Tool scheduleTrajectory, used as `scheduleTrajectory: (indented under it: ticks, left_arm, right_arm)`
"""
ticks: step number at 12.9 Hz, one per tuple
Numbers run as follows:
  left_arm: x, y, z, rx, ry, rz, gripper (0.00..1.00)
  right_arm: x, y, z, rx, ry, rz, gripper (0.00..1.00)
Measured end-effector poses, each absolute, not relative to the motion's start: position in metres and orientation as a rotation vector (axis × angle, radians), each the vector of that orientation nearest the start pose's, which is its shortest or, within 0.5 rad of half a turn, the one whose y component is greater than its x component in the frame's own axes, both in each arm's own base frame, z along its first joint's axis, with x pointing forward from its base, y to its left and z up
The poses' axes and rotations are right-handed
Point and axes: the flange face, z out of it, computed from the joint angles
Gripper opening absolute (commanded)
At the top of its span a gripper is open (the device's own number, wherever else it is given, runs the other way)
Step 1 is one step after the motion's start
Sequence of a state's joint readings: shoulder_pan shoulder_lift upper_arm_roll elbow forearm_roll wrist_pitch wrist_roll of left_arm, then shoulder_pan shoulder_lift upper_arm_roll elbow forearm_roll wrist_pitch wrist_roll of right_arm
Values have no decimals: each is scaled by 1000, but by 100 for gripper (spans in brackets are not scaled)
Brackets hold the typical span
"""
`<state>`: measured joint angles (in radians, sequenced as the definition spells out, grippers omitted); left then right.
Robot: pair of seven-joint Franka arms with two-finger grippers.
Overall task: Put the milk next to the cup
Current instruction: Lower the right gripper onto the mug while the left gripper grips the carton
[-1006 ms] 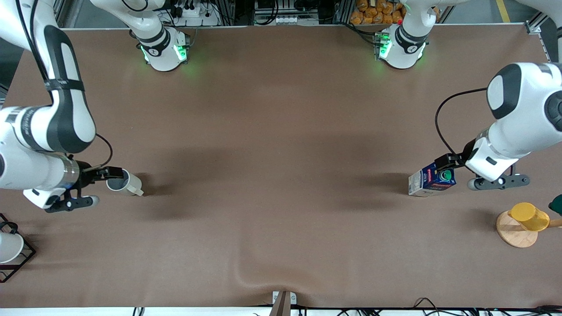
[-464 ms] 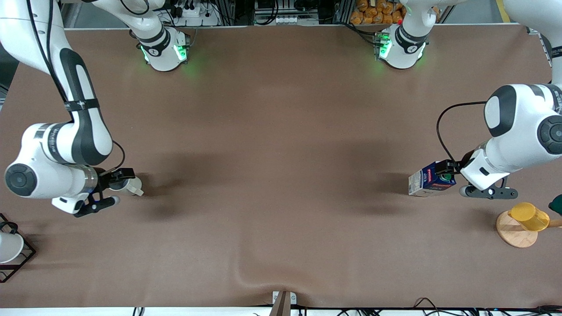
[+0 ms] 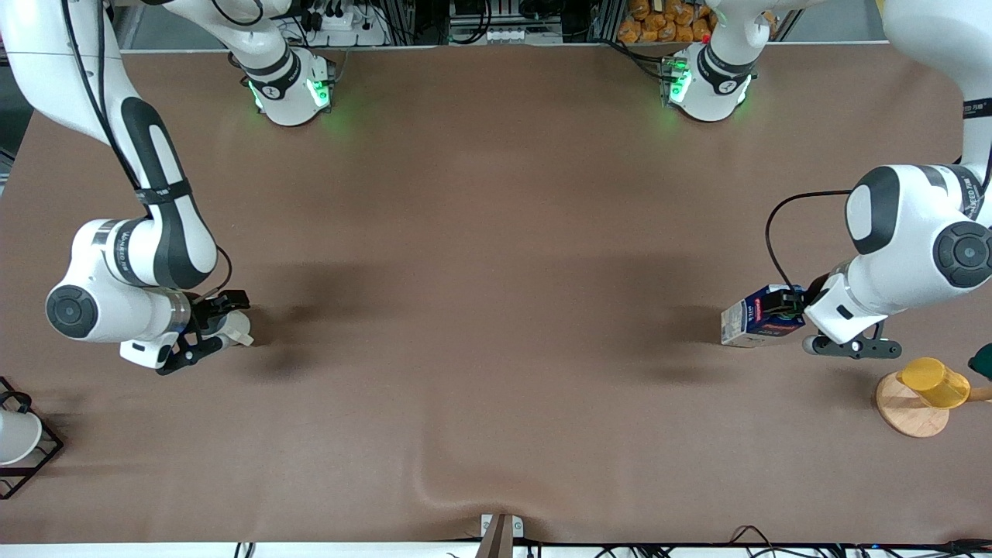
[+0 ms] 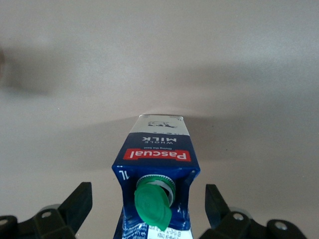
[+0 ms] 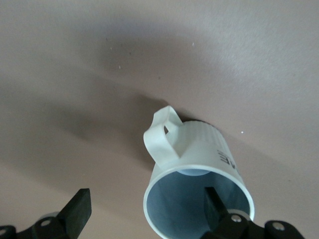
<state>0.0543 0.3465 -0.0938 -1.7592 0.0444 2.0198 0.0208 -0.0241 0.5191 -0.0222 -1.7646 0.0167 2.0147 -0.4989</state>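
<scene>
The milk (image 3: 748,319), a dark-blue carton with a green cap, stands on the table toward the left arm's end. My left gripper (image 3: 792,304) is open at its top. In the left wrist view the milk (image 4: 157,154) sits between the black fingers (image 4: 79,205) with a gap on each side of it. The cup (image 3: 237,332), a pale mug, stands toward the right arm's end, mostly hidden under my right gripper (image 3: 225,311). In the right wrist view the cup (image 5: 199,149) has one finger (image 5: 215,205) inside its rim and the other outside. That gripper is open.
A yellow cup (image 3: 932,381) hangs on a wooden mug stand with a round base nearer the front camera than the milk. A white cup in a black wire rack (image 3: 31,449) sits at the right arm's end. The cloth has a fold (image 3: 434,488) at the front edge.
Both arms have swung in and lowered. The left gripper has come down around the milk's top, and the right gripper has moved over the cup. Milk and cup have not moved.
</scene>
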Motion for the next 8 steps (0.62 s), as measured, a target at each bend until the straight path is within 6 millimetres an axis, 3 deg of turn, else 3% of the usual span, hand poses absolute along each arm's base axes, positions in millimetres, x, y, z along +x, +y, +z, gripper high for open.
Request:
scheduleTrajectory:
  ticks: [2, 3, 5, 6, 7, 8]
  left_arm:
    - [634, -18, 361, -3128, 121, 141, 100]
    - [634, -18, 360, -3128, 121, 146, 94]
    - [633, -18, 355, -3128, 122, 158, 84]
    - [633, -18, 353, -3128, 122, 163, 83]
    - [633, -18, 351, -3128, 123, 169, 79]
    - [633, -18, 348, -3128, 123, 176, 72]
  right_arm:
    - [624, -33, 242, -2960, -710, 370, 100]
    - [622, -35, 236, -2956, -736, 352, 100]
    - [619, -40, 224, -2948, -772, 336, 30]
    - [620, -43, 223, -2952, -787, 315, 7]
    - [622, -45, 226, -2954, -791, 302, 0]
    - [623, -46, 229, -2956, -789, 294, 0]
